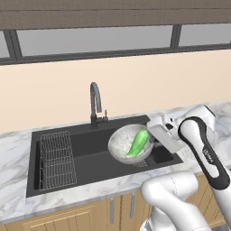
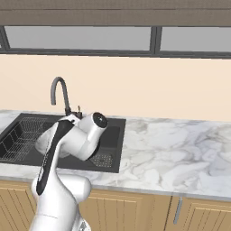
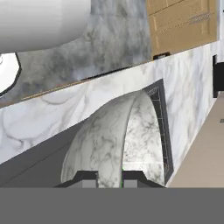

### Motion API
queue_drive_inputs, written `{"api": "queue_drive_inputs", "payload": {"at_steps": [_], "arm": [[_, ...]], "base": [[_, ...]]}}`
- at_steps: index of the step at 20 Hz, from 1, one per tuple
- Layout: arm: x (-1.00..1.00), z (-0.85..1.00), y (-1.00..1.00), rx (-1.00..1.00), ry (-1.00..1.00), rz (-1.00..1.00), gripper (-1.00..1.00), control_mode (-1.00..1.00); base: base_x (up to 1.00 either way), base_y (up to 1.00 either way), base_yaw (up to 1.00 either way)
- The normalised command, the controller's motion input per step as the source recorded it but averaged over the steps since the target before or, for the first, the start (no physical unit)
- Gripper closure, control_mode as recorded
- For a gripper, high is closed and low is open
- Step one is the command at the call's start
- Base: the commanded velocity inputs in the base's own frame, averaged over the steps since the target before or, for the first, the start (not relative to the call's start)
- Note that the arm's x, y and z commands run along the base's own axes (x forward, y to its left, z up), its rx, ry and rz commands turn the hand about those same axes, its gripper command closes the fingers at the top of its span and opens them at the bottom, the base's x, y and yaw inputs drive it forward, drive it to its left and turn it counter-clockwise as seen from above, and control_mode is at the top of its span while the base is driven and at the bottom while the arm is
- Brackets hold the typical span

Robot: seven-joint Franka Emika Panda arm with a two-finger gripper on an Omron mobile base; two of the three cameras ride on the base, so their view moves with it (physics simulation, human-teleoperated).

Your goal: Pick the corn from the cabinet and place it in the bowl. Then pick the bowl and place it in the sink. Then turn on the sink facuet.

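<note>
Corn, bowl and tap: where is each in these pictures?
corn (image 1: 139, 143), left base view, middle of the green cob.
bowl (image 1: 118, 143), left base view, marbled inner wall.
tap (image 1: 95, 92), left base view, arched spout.

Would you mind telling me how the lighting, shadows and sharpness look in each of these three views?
Left base view: flat, even light, sharp throughout; the bowl with the corn casts only a faint shadow in the sink. Right base view: equally crisp, no glare on the counter, and the faucet throws no visible shadow on the wall. Hand view: close and tilted, the bowl rim softly shaded, nothing blurred.
</note>
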Motion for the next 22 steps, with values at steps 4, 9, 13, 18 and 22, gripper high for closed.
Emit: {"api": "queue_drive_inputs", "payload": {"at_steps": [4, 9, 13, 18, 22], "arm": [[0.64, -0.49, 0.19, 0.0, 0.0, 0.08, 1.0, -1.0], [0.69, -0.52, 0.24, 0.0, 0.0, 0.08, 1.0, -1.0], [0.73, -0.57, 0.24, 0.0, 0.03, 0.1, 1.0, -1.0], [0.59, -0.63, 0.32, 0.0, 0.02, 0.11, 1.0, -1.0], [0.54, -0.61, 0.35, 0.0, 0.02, 0.12, 1.0, -1.0]], "base": [[0.0, 0.0, 0.0], [0.0, 0.0, 0.0], [0.0, 0.0, 0.0], [0.0, 0.0, 0.0], [0.0, 0.0, 0.0]]}}
